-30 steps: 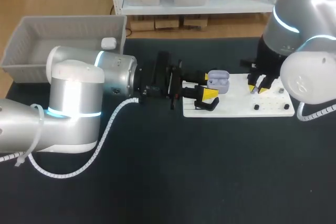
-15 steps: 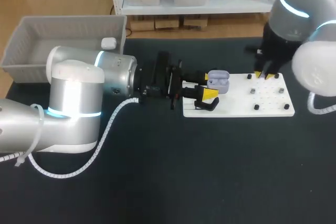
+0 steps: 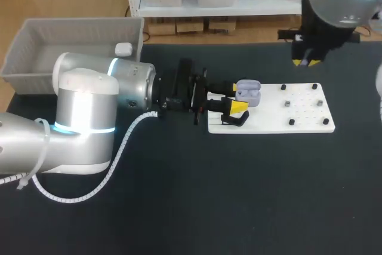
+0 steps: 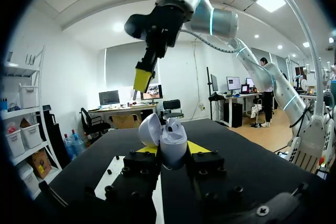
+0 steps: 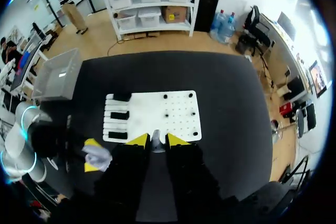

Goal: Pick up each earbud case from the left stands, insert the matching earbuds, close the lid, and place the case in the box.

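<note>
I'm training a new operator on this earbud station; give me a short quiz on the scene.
1. True or false: the purple case in the left gripper has its lid shut.
2. Which holds an earbud? A left gripper, B right gripper.
3. Fill in: a white case lies in the grey ____.
Key: 1 false; 2 B; 3 box.

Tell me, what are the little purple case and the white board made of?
The earbud case looks like smooth plastic: pale purple, with soft shine on its rounded lid. The white board is probably hard plastic too, though painted wood or metal is possible: flat, matte, with neat rows of small holes.
</note>
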{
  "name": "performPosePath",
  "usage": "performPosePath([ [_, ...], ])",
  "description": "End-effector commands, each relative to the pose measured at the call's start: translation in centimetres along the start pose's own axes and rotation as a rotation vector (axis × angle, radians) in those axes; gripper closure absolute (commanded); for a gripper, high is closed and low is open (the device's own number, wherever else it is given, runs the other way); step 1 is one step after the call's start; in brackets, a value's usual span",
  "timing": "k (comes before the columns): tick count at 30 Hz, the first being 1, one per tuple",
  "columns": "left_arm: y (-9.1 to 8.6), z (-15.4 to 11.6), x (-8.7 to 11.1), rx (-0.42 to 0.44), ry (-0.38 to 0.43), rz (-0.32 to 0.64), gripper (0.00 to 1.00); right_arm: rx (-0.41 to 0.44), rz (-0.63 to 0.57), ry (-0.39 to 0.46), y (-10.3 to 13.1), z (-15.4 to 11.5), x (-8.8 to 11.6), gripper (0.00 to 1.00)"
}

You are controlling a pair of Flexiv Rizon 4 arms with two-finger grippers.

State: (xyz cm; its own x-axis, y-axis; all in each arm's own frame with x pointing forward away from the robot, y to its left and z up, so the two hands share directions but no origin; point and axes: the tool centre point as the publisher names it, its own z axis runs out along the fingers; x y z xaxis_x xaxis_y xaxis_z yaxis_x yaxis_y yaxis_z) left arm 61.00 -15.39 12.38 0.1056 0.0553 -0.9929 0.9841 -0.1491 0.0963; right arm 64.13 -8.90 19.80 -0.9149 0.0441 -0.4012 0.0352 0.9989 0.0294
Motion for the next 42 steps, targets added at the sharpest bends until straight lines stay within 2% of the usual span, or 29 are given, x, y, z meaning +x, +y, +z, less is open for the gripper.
performPosePath([
  [1,-0.2,0.0,0.1,-0.006,-0.002,0.003,1.00,-0.012,-0.062,-0.012,1.9,-3.9,1.7,1.00],
  [9,-0.2,0.0,0.1,-0.006,-0.002,0.003,1.00,-0.048,-0.210,0.064,5.5,-5.3,4.5,1.00],
  [13,-0.2,0.0,0.1,-0.006,-0.002,0.003,1.00,-0.025,-0.272,0.101,6.8,-4.9,5.6,1.00],
  [18,-0.2,0.0,0.1,-0.006,-0.002,0.003,1.00,-0.005,-0.303,0.140,8.1,-3.6,6.0,1.00],
  [25,-0.2,0.0,0.1,-0.006,-0.002,0.003,1.00,-0.011,-0.364,0.169,9.9,-2.6,5.6,1.00],
  [30,-0.2,0.0,0.1,-0.006,-0.002,0.003,1.00,0.000,-0.406,0.199,10.5,-1.8,5.3,1.00],
  [37,-0.2,0.0,0.1,-0.006,-0.002,0.003,1.00,0.019,-0.412,0.250,9.9,-0.5,5.5,1.00],
  [42,-0.2,0.0,0.1,-0.006,-0.002,0.003,1.00,0.033,-0.406,0.254,9.8,0.1,5.3,1.00],
])
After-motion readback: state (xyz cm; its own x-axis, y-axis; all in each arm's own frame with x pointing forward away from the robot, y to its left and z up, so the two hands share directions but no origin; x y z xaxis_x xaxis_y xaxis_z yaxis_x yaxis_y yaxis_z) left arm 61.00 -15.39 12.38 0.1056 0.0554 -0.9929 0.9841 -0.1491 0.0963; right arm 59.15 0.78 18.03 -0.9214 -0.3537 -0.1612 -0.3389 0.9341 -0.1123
